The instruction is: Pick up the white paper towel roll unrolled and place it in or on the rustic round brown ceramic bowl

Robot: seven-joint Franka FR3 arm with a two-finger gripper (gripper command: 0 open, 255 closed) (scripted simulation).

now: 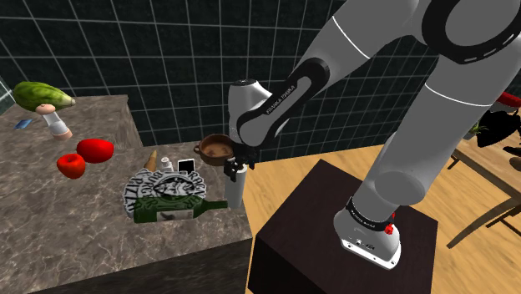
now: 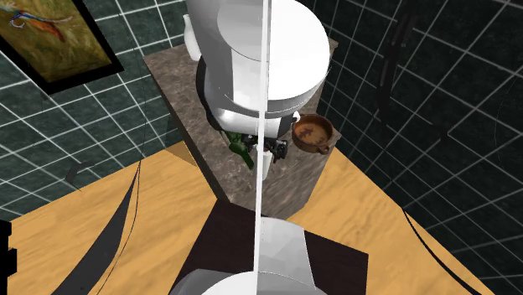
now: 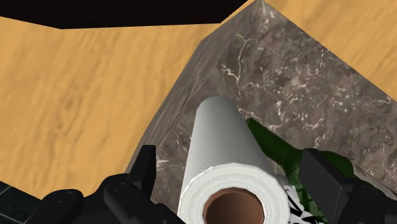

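Nearest in the shoulder view, one dark box stand carried the single white arm. Just past it, one white paper towel roll stood upright at the near corner of the marble counter. It was close to both edges that met there, with wood floor below them.

The gripper hung over the roll's top. In the wrist view its two black fingers stood apart on either side of the roll, with a gap showing at each side. The claw was spread and clasped nothing.

Beside the roll, one green bottle lay on its side along the counter's front edge, its neck toward the roll. It lay against one black-and-white patterned thing.

Behind the roll and near it sat one round brown bowl, right at the counter's edge on the side toward the stand.

Bare marble ran between the patterned thing and two red fruits. More bare marble lay along the front edge at the shoulder view's left.

Farthest, one green vegetable lay by the back corner, before a dark tiled wall.
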